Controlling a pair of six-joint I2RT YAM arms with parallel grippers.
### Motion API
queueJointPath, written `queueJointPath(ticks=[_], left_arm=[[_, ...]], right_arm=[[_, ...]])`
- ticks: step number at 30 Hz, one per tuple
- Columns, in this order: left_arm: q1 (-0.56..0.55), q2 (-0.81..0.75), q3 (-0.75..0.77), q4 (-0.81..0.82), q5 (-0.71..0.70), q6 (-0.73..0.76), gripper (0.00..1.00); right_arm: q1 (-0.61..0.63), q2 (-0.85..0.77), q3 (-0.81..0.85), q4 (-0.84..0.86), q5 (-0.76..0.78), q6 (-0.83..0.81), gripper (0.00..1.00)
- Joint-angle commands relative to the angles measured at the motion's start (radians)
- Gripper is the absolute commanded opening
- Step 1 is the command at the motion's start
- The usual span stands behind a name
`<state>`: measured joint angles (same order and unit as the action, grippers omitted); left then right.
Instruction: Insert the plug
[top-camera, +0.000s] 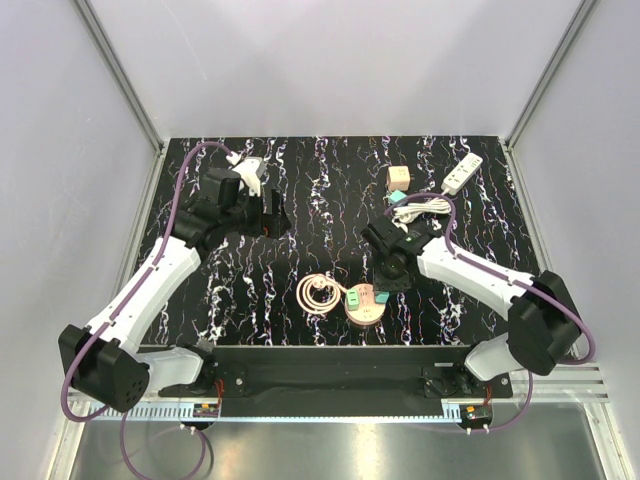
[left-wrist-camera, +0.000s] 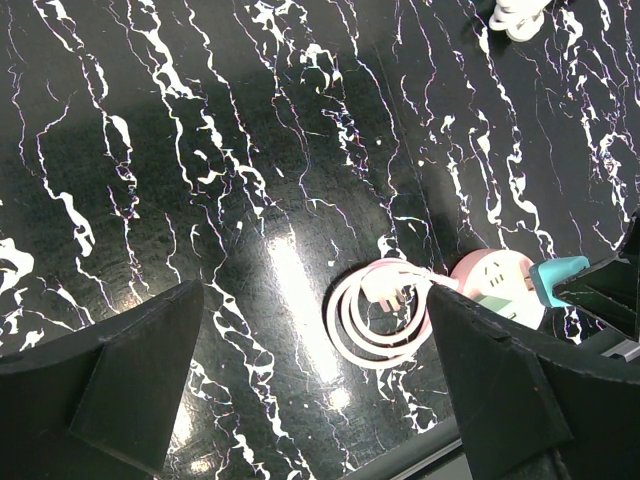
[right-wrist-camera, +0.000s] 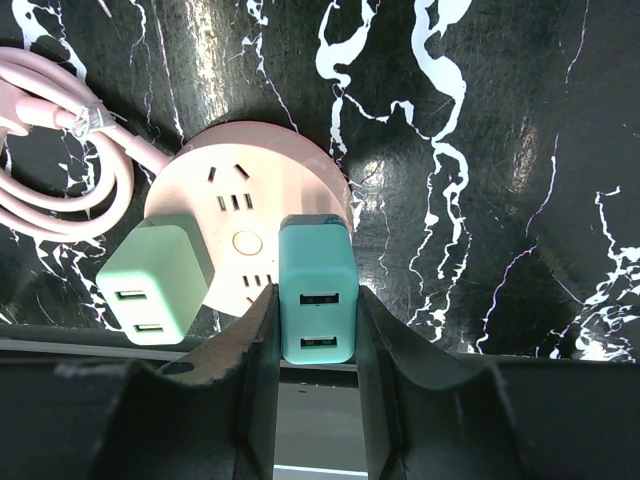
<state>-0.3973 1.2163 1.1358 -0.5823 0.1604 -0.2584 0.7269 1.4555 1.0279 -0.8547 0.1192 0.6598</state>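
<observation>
Right wrist view: right gripper (right-wrist-camera: 317, 312) clamped on teal plug (right-wrist-camera: 317, 265), one finger on each side, USB face toward camera. Held right at right-hand rim of round pink socket hub (right-wrist-camera: 240, 195), over the right-hand slot group. Cannot see prongs (hidden under body), so cannot tell if touching or partly in. Beside it a pale green adapter (right-wrist-camera: 150, 285), sitting on left part of hub, apparently plugged in. Pink cord (right-wrist-camera: 60, 185) coiled just beside hub, on the left.

Left gripper (left-wrist-camera: 312, 330) spread apart, holding nothing, hovering over black marble table (left-wrist-camera: 200, 150), well apart from hub. Prob. not needed for this step.

Step in hand, by judgement: alignment + push-in part of insertion, so late in task.

Next move calls for:
- keeping plug upright and matching prongs w/ slots
- pressing straight down w/o tilt
- letting go only after body sits flush

Care needed w/ hub: prob. light & not fixed, likely to slide or tip under off-centre push near rim. Also to avoid bumping the green adapter close by.
</observation>
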Motion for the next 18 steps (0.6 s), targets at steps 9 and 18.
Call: queueJointPath(ticks=[9, 18], left_arm=[[0.009, -0.027, -0.001, 0.032, -0.019, 0.010, 0.99], [0.015, -0.024, -0.001, 0.035, -0.018, 0.005, 0.99]], right_arm=[[0.016, 0.080, 0.021, -0.012, 0.027, -0.042, 0.00], [0.054, 0.103, -0.044, 0.066, 0.048, -0.008, 0.00]])
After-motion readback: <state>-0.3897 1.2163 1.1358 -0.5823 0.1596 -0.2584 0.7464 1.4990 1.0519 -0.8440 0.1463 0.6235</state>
